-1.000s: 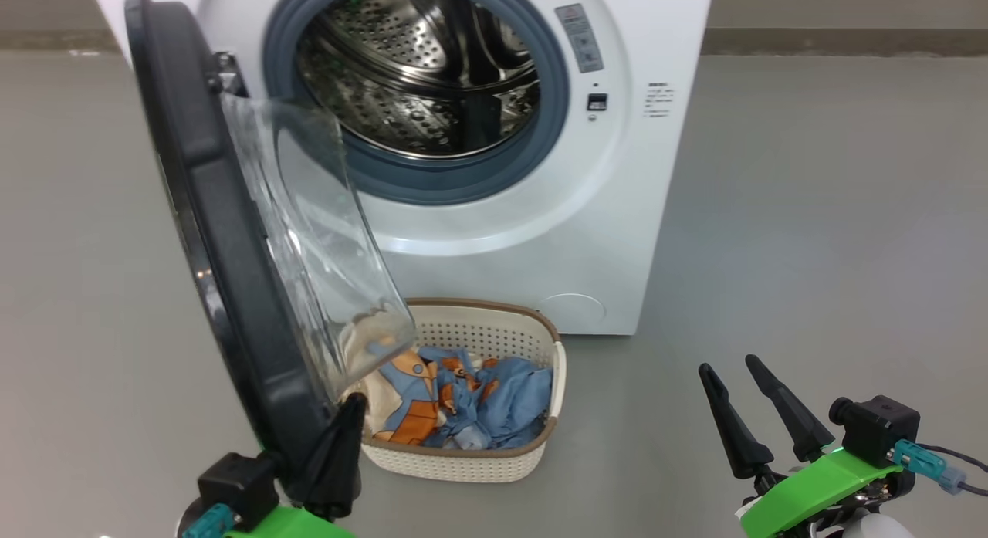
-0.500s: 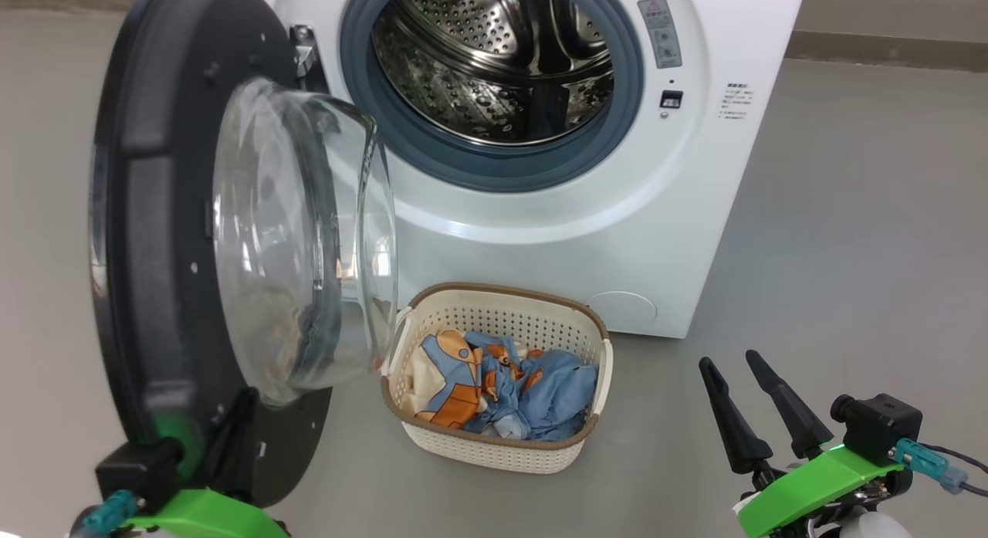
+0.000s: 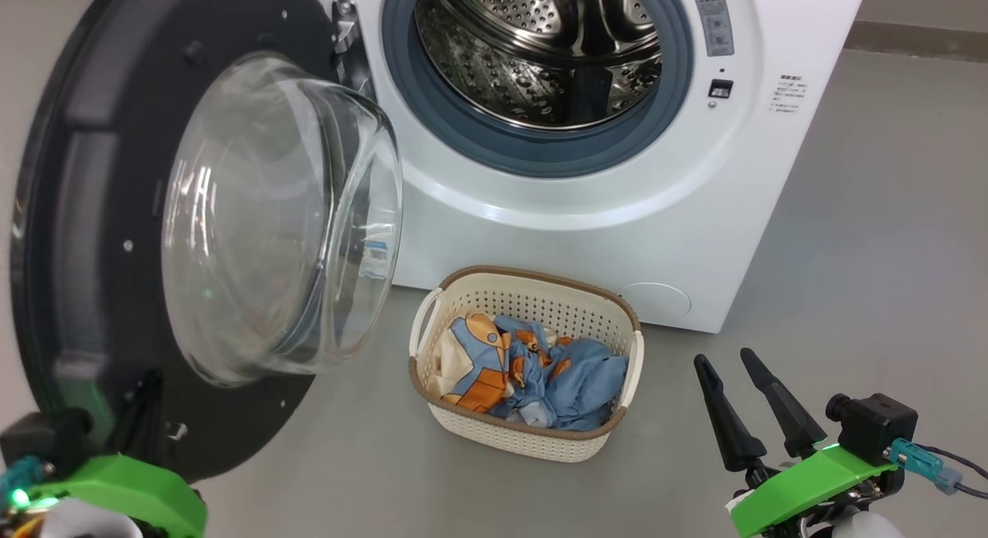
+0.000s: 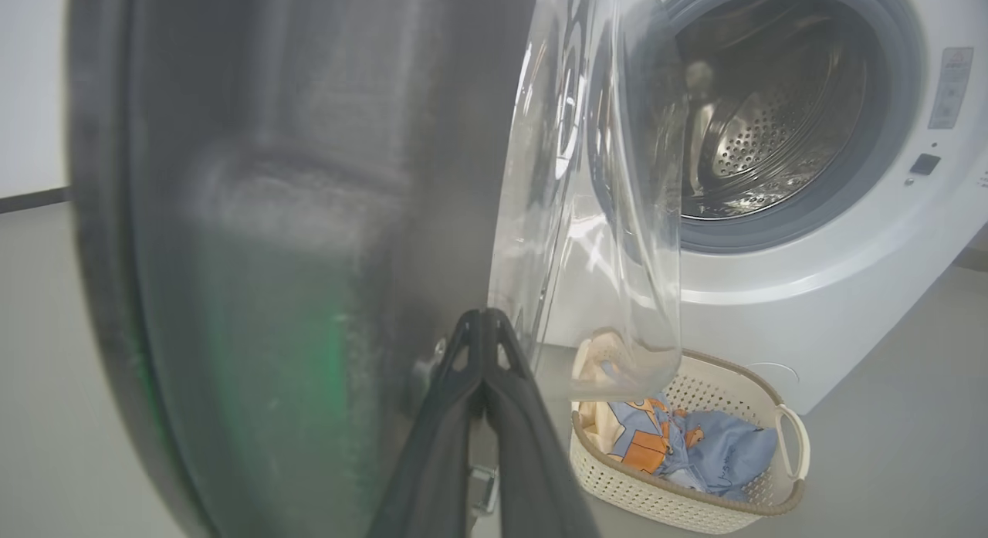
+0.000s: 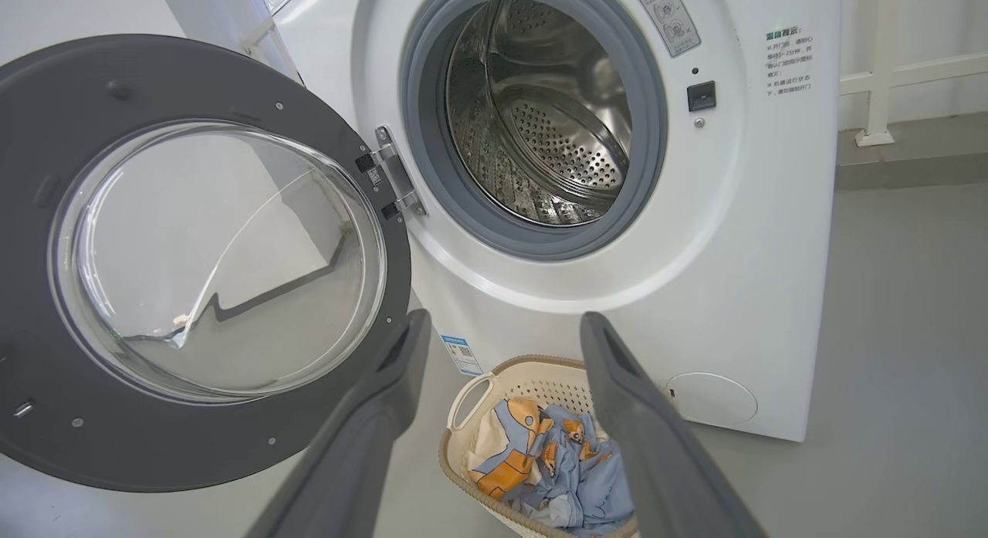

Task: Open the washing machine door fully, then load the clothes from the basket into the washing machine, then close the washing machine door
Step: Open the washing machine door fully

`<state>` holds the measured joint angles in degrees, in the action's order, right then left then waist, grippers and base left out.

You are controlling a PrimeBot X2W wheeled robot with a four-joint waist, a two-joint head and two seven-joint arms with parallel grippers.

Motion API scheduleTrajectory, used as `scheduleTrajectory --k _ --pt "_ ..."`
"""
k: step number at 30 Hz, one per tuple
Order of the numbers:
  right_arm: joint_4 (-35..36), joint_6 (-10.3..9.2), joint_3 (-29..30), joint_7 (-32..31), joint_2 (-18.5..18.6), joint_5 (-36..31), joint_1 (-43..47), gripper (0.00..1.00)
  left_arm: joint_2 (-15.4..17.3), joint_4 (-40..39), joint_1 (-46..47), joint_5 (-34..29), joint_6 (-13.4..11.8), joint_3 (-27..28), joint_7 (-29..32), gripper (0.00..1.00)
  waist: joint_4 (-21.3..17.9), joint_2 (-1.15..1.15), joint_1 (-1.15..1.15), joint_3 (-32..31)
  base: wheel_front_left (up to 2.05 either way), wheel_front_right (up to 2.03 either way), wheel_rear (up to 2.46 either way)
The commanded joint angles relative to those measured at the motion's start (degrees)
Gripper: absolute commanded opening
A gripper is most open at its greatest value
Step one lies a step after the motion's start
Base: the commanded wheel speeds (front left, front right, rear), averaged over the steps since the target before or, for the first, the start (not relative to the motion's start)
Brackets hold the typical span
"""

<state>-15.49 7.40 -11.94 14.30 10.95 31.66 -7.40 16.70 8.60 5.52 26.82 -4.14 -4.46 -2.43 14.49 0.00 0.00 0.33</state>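
Note:
The washing machine [image 3: 695,206] stands with its steel drum [image 3: 540,52] exposed. Its door [image 3: 85,237] hangs wide open at the left, the glass bowl [image 3: 270,221] facing the basket. My left gripper [image 4: 482,322] is shut with nothing between its fingers; its tips rest against the lower inner face of the door [image 4: 309,252]. The cream basket [image 3: 509,438] sits on the floor before the machine with blue and orange clothes [image 3: 556,376] in it. My right gripper [image 3: 723,356] stands open to the basket's right; in its own view the right gripper [image 5: 505,322] hangs above the basket [image 5: 463,395].
Grey floor [image 3: 849,291] lies open to the right of the machine and around the basket. The door hinge [image 5: 394,175] sits at the left of the grey-blue gasket [image 3: 532,156]. A skirting line [image 3: 918,40] runs along the far wall.
The door has swung much wider open, from edge-on to showing its inner face, with my left gripper moving left against it. The head camera has turned left. The right gripper has moved a little.

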Motion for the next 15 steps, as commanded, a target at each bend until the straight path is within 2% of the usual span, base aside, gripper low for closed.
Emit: scheduleTrajectory --k 1,15 --pt "1.6 0.09 -0.9 0.7 0.1 -0.7 -1.5 1.0 3.0 -0.7 3.8 0.0 -0.8 3.5 0.0 0.0 0.5 0.0 0.0 0.5 0.0 0.0 0.0" --pt "1.7 0.09 -1.2 0.7 0.8 -1.1 -4.4 1.0 10.2 16.0 16.2 0.7 1.4 5.8 1.9 0.0 1.7 0.0 0.0 4.8 0.0 0.0 0.0"
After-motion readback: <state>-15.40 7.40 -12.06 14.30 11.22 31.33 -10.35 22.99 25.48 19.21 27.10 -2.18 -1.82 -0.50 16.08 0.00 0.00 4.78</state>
